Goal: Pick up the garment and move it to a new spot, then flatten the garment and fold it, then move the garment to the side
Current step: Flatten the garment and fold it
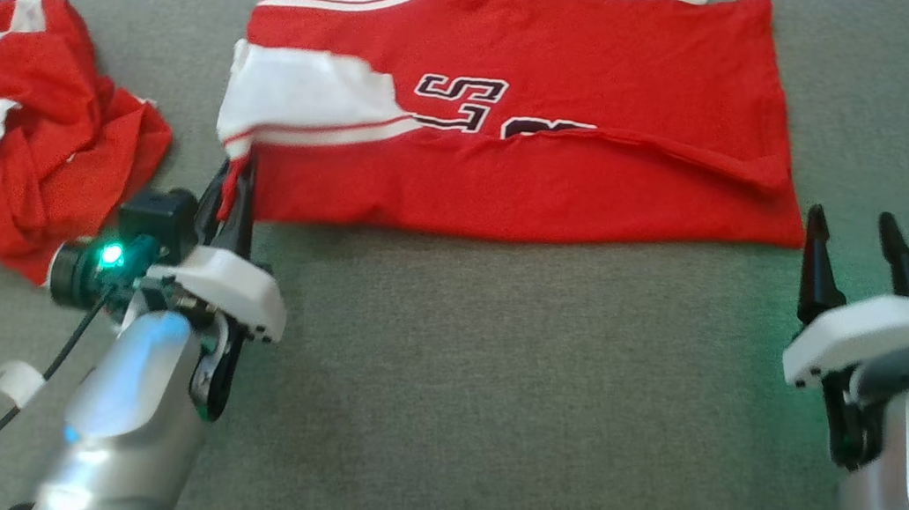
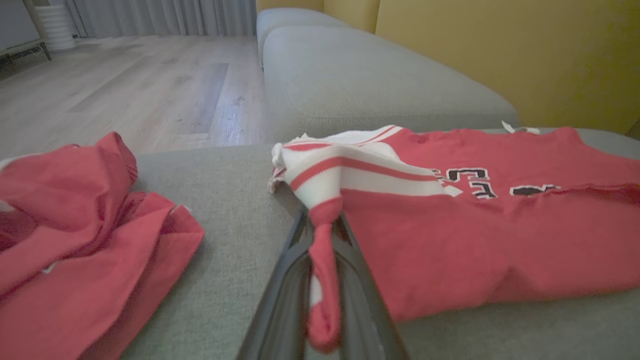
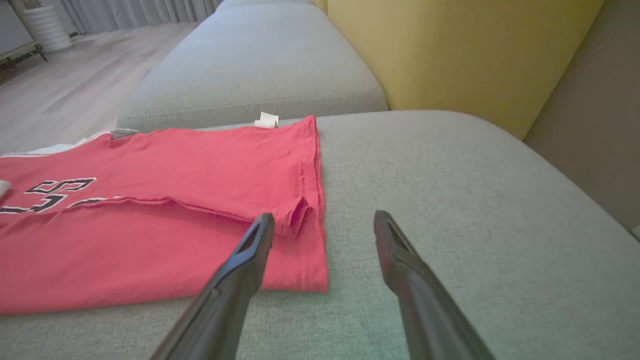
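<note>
Closest in, at seven o'clock, the left gripper [image 1: 237,187] is pinched tight on the near left corner of the red-and-white shirt [image 1: 519,175]. At four o'clock the right gripper [image 1: 856,233] gapes wide, holding nothing, just beside the shirt's right hem. The shirt lies flat at twelve o'clock on the grey sofa [image 1: 487,402]; a crumpled red garment [image 1: 26,141] sits at nine.

left gripper [image 1: 239,171] clamped, right gripper [image 1: 852,220] spread wide

From the head, looking steeply down on the sofa seat [image 1: 490,384]. From each wrist, low and close, skimming across it; red jersey [image 1: 579,68] shared throughout.
</note>
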Robot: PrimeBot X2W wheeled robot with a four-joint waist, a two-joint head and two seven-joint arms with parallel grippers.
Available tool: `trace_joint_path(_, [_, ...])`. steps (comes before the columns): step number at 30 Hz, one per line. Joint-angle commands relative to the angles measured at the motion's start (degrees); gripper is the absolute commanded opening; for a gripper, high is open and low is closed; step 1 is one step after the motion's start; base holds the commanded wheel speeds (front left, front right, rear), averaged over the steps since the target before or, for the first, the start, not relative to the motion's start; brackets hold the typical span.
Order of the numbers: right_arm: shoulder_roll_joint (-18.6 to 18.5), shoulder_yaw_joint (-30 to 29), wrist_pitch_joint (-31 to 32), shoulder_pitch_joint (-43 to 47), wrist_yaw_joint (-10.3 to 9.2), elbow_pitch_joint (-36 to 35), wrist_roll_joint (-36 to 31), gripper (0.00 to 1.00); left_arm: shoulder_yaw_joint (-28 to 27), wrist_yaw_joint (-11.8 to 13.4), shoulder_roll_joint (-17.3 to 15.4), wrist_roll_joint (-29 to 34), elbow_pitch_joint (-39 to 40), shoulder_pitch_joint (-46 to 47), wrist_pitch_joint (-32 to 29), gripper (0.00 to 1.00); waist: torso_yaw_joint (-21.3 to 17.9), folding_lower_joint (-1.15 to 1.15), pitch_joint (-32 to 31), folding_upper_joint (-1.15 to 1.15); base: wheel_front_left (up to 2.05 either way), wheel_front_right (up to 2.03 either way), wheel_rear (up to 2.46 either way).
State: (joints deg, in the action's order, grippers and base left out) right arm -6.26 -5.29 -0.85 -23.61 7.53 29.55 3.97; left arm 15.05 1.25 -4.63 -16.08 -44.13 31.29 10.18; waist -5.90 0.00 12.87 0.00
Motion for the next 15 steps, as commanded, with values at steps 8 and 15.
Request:
trace_joint_path(8, [2.8,-5.9,10.5,-9.7,-0.04,10.2,-4.8,1.00,0.4,-0.8,-0.6,1.4,8.2,2.9,3.9,0.00,2.3,0.00,1.1,0.00,0.00,0.00,0.00])
trace_joint_path(15, [3.3,-10.7,14.8,-15.4,-0.04,19.0,-10.0,1.00,2.2,-1.2,0.0,1.7,9.7,3.4,4.1,0.00,4.2,0.00,2.7,0.00,0.00,0.00,0.00])
